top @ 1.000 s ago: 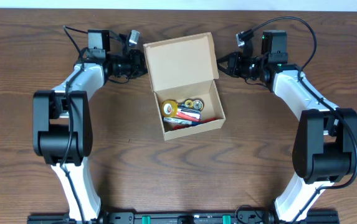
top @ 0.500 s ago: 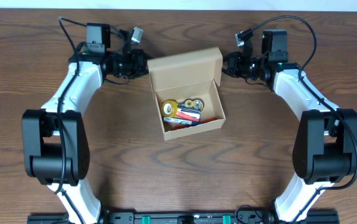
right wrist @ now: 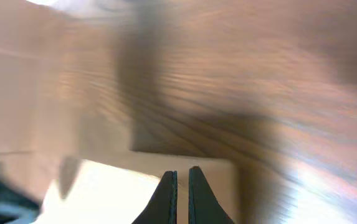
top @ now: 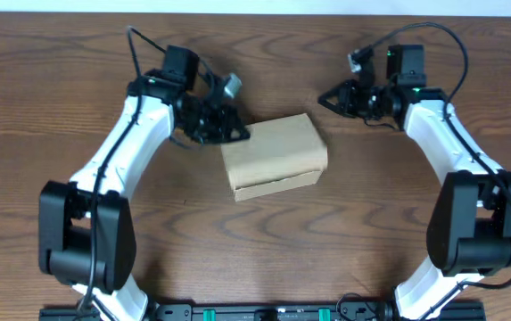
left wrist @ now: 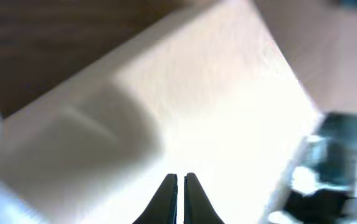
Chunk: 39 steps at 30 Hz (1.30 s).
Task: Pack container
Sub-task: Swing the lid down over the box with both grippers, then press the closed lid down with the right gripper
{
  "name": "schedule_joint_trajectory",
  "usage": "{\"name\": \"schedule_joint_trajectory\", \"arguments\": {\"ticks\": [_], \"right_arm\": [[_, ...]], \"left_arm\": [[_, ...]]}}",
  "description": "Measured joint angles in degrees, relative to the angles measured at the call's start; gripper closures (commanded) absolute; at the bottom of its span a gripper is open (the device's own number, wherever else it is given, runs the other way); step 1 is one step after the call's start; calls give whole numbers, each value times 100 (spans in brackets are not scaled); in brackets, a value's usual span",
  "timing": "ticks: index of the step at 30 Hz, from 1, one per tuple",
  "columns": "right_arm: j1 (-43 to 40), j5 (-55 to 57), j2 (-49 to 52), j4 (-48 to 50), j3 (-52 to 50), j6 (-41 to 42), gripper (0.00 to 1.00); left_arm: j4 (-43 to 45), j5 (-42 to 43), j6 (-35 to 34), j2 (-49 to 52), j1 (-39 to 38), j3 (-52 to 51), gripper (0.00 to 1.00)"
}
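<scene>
Container (top: 275, 153) sat mid-bench (top: 41, 71), flap lid folded over but front edge still raised, contents hidden. Left fingers (top: 240, 135) were clenched together w/ nothing between them, tips at the container's far-left top edge; the left wrist view had them low over the lid, contact not confirmable. Right fingers (top: 325, 98) were likewise clenched and empty, off the far-right corner, apart from the container, over bare bench.

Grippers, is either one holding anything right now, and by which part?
Nothing is held. The left gripper is shut, its tips at the edge of the container's lid; the right gripper is shut, apart from it.
</scene>
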Motion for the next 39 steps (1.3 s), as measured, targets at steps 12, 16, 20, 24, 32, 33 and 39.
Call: {"name": "schedule_joint_trajectory", "arguments": {"ticks": [12, 16, 20, 24, 32, 33, 39], "right_arm": [[-118, 1965, -514, -1001, 11, -968, 91], [269, 2444, -977, -1209, 245, -1176, 79], [885, 2903, -1438, -1805, 922, -1502, 88], [1596, 3305, -1733, -2531, 1539, -1620, 99], [3047, 4380, -1838, -3281, 1757, -748, 99], [3239, 4564, -1838, -3303, 1757, -581, 99], [3783, 4983, -1838, -3381, 1735, 33, 99]], "left_arm": [[-914, -4019, 404, -1091, -247, 4, 50], [-951, -5421, 284, -1102, 179, 4, 58], [-1137, -6033, 9, -1102, 664, 4, 65], [-1231, -6255, -400, -1115, 1084, 4, 69], [-1311, -5880, -608, -1569, 1187, 4, 71], [-1311, -5713, -608, -1679, 1185, 4, 71], [-1307, -5243, -557, -2059, 1180, -26, 71]]}}
